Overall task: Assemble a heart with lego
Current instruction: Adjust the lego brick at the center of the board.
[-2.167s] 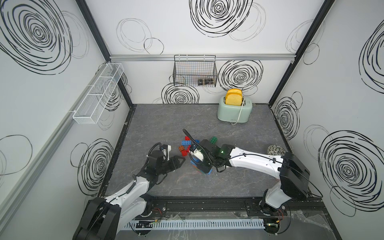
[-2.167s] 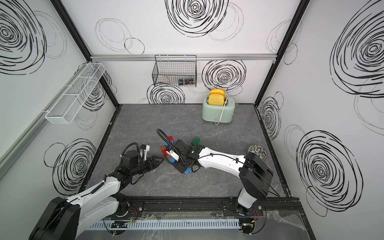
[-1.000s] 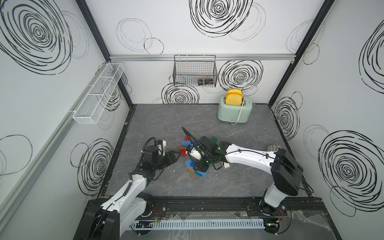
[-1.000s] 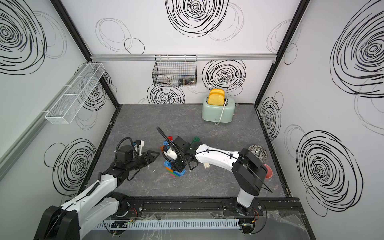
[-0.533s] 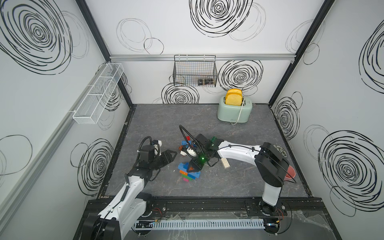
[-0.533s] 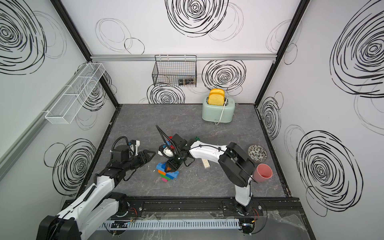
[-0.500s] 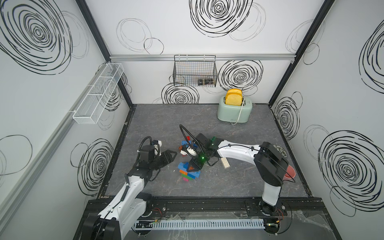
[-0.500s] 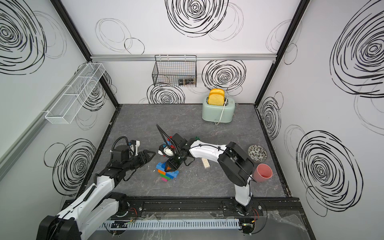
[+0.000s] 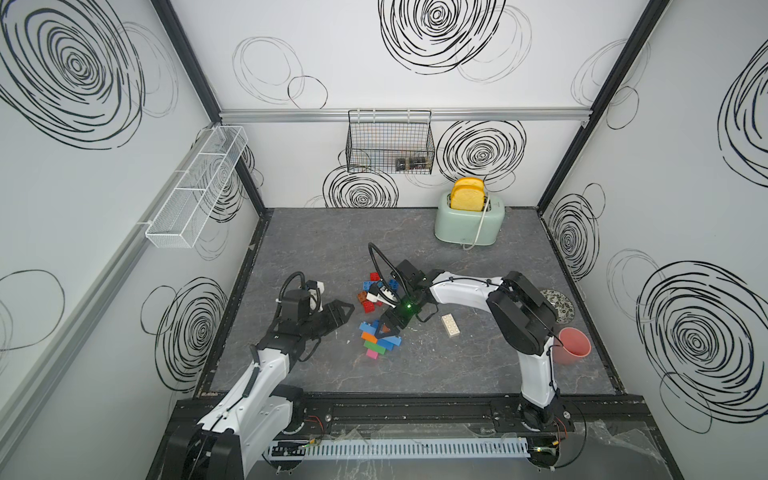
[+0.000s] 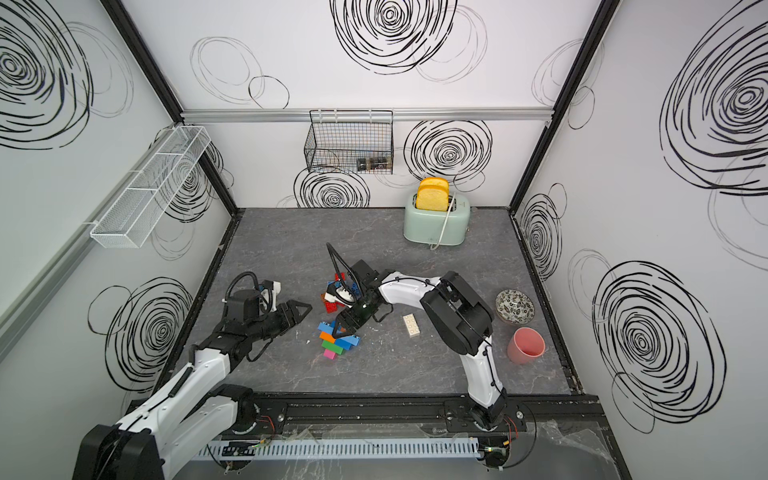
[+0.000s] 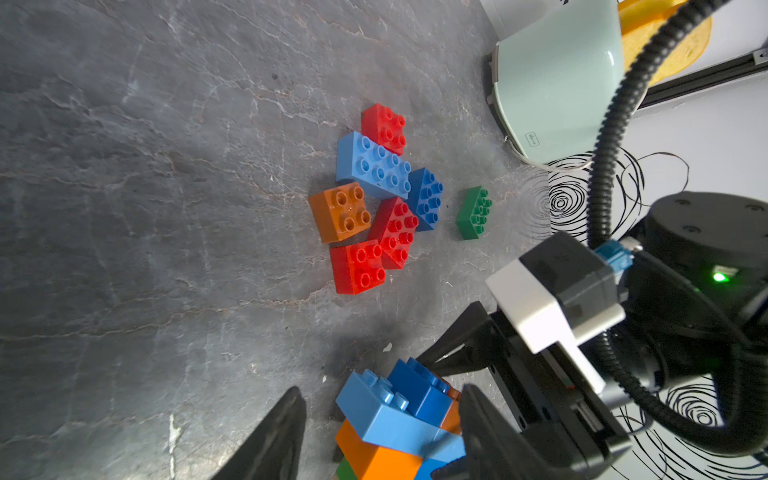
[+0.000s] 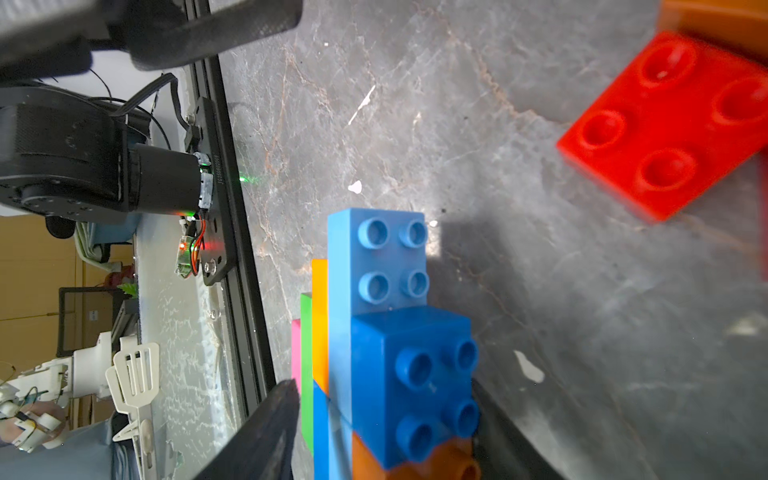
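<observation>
The part-built lego heart (image 9: 380,338) lies flat on the grey table in both top views. Its layers run from a pink tip at the front through green, orange and light blue to a dark blue brick (image 12: 411,374). My right gripper (image 9: 388,326) straddles the dark blue end, open, with a gap showing beside one finger (image 12: 270,428). My left gripper (image 9: 343,311) is open just left of the heart, which shows beyond its fingers (image 11: 282,432) in the left wrist view. Loose red, blue, orange and green bricks (image 11: 374,199) lie behind the heart.
A cream brick (image 9: 451,326) lies right of the right gripper. A pink cup (image 9: 575,345) and a patterned dish (image 9: 559,305) sit at the right edge. A green toaster (image 9: 469,224) stands at the back, below a wire basket (image 9: 390,143) on the wall.
My right gripper carried the heart leftward, set it on the table and opened its jaws. The left gripper drew back a little to the left.
</observation>
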Robot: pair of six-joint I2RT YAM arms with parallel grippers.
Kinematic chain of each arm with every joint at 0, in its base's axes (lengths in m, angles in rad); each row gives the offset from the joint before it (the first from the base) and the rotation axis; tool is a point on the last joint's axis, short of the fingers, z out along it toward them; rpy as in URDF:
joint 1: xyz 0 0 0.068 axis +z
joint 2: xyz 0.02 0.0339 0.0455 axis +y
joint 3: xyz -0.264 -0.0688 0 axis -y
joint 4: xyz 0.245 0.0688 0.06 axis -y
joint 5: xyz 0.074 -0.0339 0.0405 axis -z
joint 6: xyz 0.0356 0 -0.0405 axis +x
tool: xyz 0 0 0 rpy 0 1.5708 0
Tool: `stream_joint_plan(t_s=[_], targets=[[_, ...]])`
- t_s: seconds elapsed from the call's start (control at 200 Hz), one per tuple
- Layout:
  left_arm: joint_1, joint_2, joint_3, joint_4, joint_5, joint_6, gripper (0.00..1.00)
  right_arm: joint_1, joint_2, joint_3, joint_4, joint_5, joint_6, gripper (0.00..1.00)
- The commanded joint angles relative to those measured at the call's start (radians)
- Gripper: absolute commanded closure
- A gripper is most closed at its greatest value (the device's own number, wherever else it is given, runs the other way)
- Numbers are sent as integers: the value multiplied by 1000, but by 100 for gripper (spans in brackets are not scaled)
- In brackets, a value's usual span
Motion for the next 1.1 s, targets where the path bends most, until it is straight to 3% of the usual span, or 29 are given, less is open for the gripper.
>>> stream_joint_plan(t_s=[0.0,0.165,0.485,0.811,1.091], targets=[[5,3,23,18,2,12,35,-12,5,36,7,-22,-21,30],[-34,2,6,44,-18,-4,32,-30,-10,24,6,22,-11,27],[-238,13,34,8,-175,12,25,-75,-141,-69,81,178,108,24],[-486,1,47,-103,-398,-18,29,-112,-385,-242,141,292,209,23],[-692,8,53,-220,-537,-91,33,-117,-495,-326,140,337,233,23]])
